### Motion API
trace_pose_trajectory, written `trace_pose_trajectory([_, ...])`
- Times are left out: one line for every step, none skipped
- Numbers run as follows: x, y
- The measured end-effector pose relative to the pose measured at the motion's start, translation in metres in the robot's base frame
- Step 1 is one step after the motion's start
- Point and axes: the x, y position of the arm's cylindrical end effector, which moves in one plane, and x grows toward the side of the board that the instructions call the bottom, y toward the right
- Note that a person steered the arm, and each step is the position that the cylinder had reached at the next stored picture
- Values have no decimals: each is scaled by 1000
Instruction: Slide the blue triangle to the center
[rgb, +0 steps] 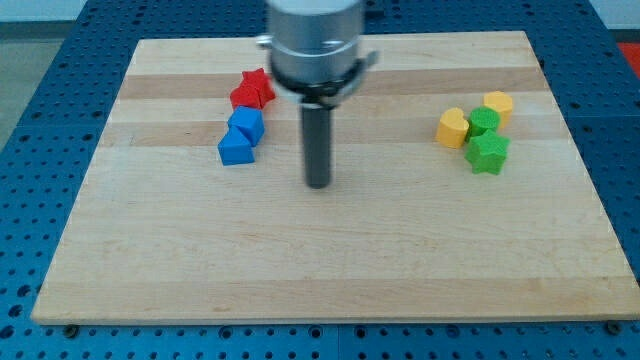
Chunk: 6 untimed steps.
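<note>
Two blue blocks sit left of centre on the wooden board (330, 260): a lower one (235, 148) that looks like the blue triangle, and an upper blue block (246, 124) touching it. Their exact shapes are hard to make out. My tip (317, 185) rests on the board near its middle, well to the right of the blue blocks and apart from them.
A red star (257, 84) and a red block (243, 97) lie just above the blue blocks. At the right sit a yellow block (453, 128), a yellow block (497, 105), a green block (483, 122) and a green star (489, 152). Blue table surrounds the board.
</note>
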Motion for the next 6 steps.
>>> trace_pose_trajectory([2, -66])
trace_pose_trajectory([-14, -124])
trace_pose_trajectory([-42, -155])
trace_pose_trajectory([-54, -145])
trace_pose_trajectory([-52, -113])
trace_pose_trajectory([-51, -72])
